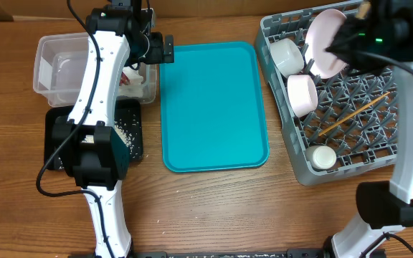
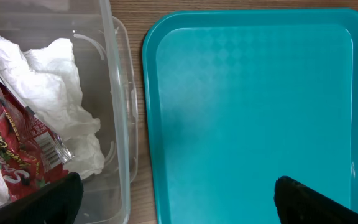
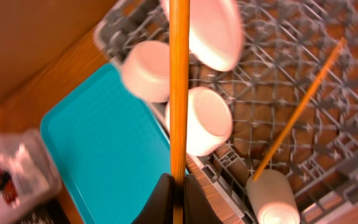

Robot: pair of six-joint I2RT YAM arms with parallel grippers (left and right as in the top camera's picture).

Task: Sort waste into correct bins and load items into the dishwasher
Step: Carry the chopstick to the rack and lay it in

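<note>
Wooden chopstick point(image 3: 179, 93) pinched between right jaws.

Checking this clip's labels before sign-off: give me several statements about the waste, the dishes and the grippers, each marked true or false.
1. The rice grains lie in the black tray. True.
2. The right gripper holds nothing. False: it is shut on a chopstick.
3. The napkin and wrapper lie in the black tray. False: both are in the clear tub.
4. The teal tray is bare. True.
5. A second chopstick lies in the dish rack. True.
</note>
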